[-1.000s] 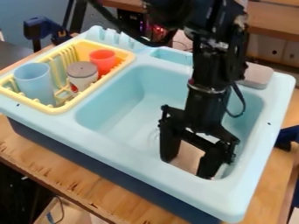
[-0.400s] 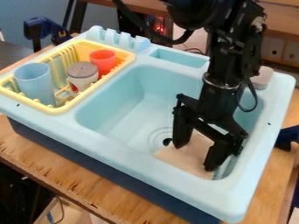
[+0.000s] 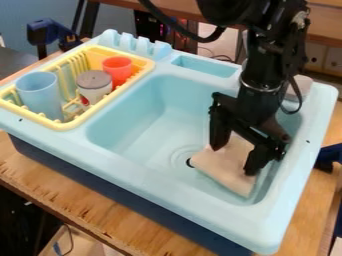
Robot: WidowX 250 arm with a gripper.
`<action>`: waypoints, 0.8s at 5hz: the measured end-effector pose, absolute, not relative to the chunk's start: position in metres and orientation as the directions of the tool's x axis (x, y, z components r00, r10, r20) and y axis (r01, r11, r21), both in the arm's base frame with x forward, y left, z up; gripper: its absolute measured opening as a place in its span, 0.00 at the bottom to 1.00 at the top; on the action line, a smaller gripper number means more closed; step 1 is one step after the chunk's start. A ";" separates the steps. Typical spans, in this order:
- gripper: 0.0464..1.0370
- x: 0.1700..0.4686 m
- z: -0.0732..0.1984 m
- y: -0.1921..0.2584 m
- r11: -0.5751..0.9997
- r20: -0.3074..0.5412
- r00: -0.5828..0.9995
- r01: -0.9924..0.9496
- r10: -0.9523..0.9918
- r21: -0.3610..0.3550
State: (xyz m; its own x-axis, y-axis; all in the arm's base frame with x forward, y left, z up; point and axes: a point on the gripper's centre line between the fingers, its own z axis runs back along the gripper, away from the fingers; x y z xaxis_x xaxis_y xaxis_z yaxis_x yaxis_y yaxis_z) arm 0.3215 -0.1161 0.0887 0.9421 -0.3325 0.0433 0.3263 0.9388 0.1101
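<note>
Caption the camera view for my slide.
Black pincer astride a beige piece in a light-blue toy sink, with a yellow rack alongside.

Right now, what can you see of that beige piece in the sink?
The beige piece is plain, thin and roughly four-sided, perhaps cloth; I can't be sure. It lies in the sink, towards the picture's right, one corner beside the drain. The open tool straddles its upper part; whether the tips touch it, I can't tell.

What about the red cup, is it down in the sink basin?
No, the red cup sits in the yellow rack beside the sink basin.
</note>
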 end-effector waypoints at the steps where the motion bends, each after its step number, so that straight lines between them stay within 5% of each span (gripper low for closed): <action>1: 0.96 0.339 0.104 -0.118 0.949 0.118 0.944 0.298 -0.310 0.106; 3: 0.96 0.341 0.139 -0.108 0.956 0.209 0.933 0.287 -0.294 0.064; 4: 0.96 0.320 0.156 -0.102 0.945 0.175 0.929 0.324 -0.325 0.035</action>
